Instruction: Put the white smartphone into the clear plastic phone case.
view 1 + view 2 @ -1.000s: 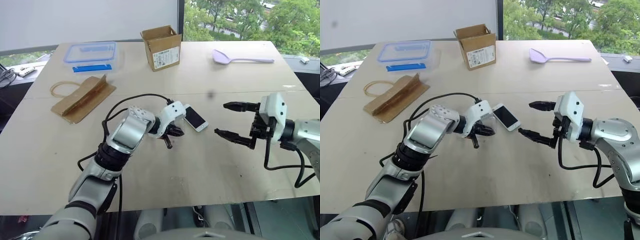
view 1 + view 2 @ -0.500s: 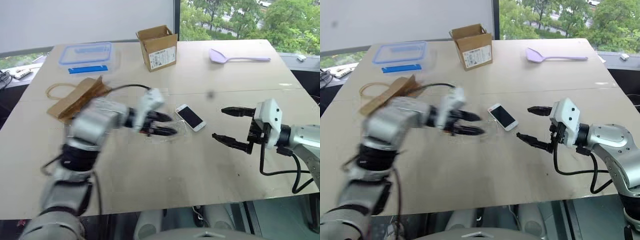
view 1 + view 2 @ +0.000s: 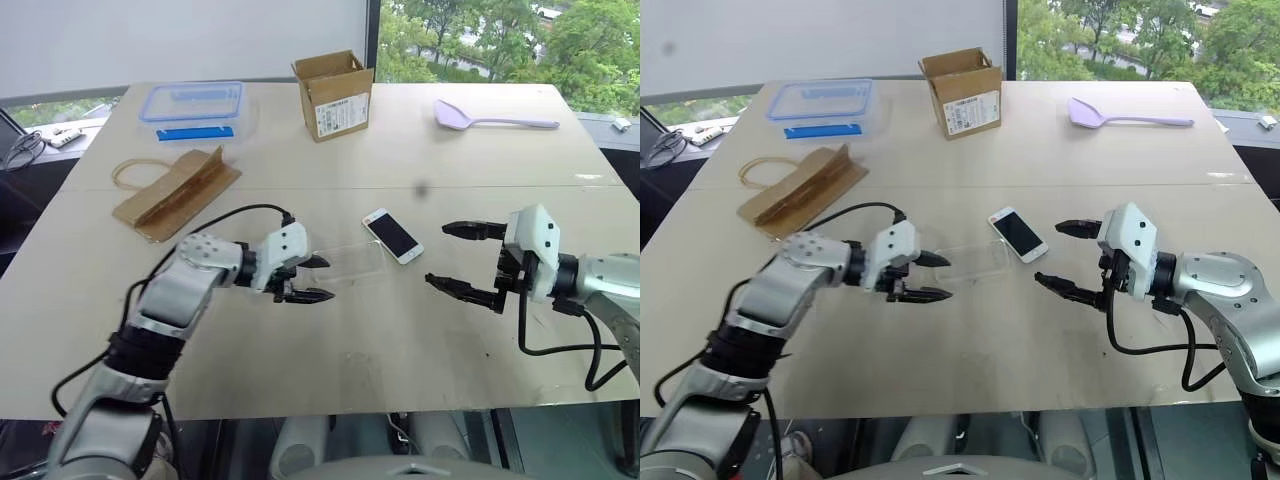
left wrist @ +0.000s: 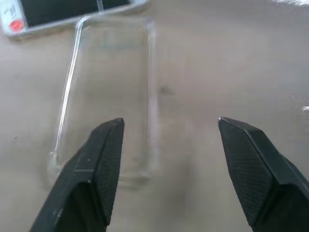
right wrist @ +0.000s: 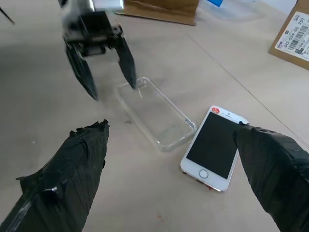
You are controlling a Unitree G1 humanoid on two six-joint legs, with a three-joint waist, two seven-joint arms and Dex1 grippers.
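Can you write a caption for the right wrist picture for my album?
Open left tool poised over the clear phone case, white smartphone lying alongside.

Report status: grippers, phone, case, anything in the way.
Left gripper open at the clear plastic phone case, empty. Right gripper open, empty. White smartphone flat on table beside case, not inserted. Nothing between them.

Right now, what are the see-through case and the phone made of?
The clear plastic phone case looks like thin glossy plastic: the table shows straight through it. The white smartphone seems to have a shiny glass front with a white, probably plastic or painted, border; its sides are hard to judge.
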